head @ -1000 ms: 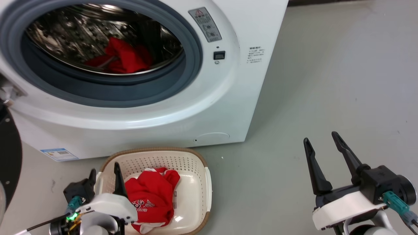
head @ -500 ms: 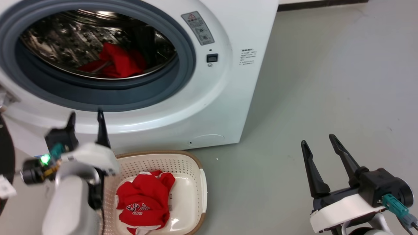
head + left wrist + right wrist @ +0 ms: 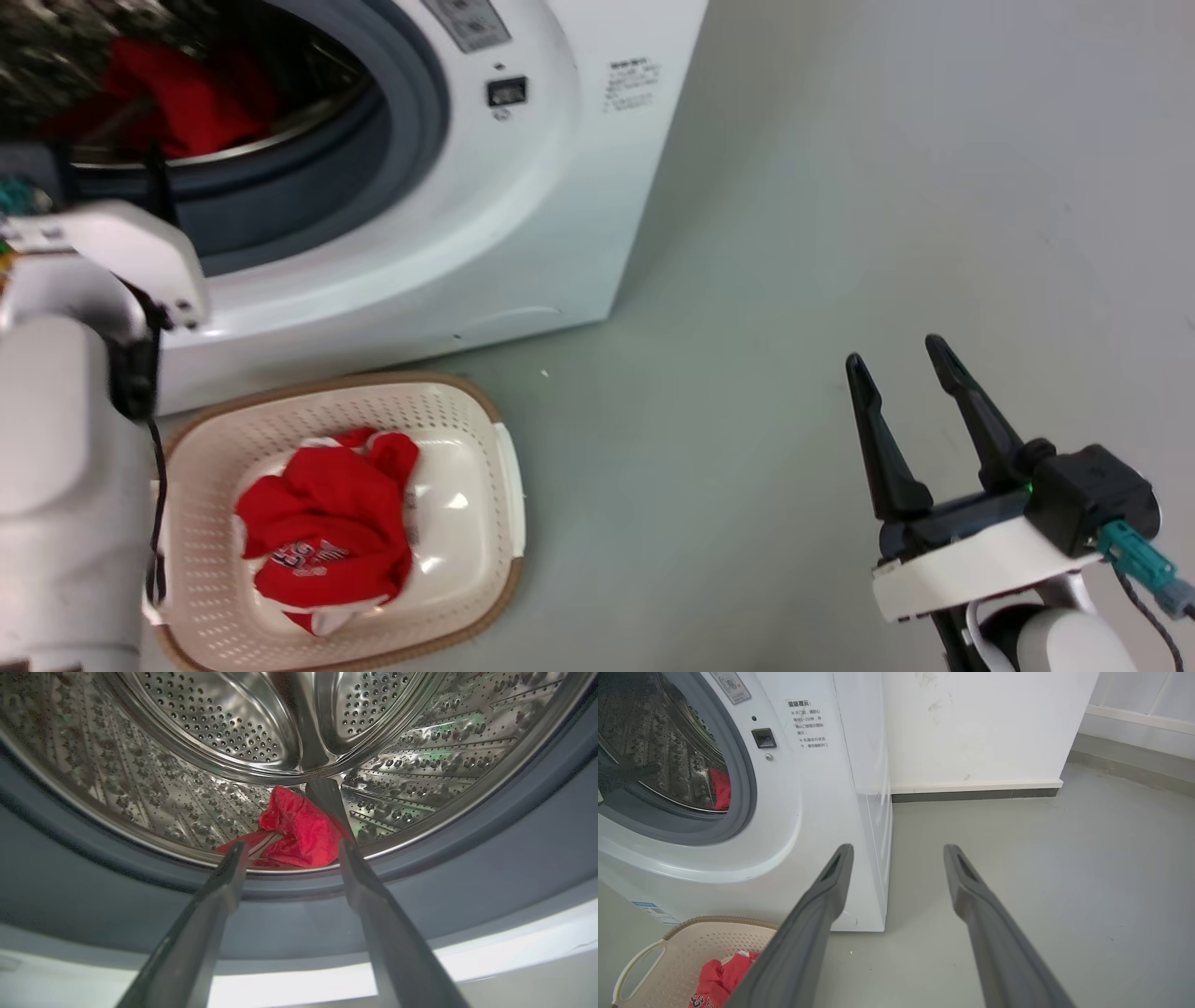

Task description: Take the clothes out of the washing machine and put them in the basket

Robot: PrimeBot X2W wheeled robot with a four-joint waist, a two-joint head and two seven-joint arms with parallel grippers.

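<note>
A grey floor (image 3: 840,187) runs back to a white wall (image 3: 971,728) with a dark skirting strip. The white front-loading washing machine (image 3: 523,233) takes up the head view's 11 o'clock, its grey rubber ring (image 3: 93,896) framing the perforated steel drum (image 3: 233,742). At 7 o'clock, on the floor just in front of the machine, sits the cream basket (image 3: 485,411), holding a red lettered garment (image 3: 327,523). A second red garment (image 3: 299,835) lies at the drum's 6 o'clock. The left end effector (image 3: 292,845) hangs at the drum mouth, fingers spread wide and empty. The right end effector (image 3: 892,350) hovers at 4 o'clock over the floor, equally wide and empty.
</note>
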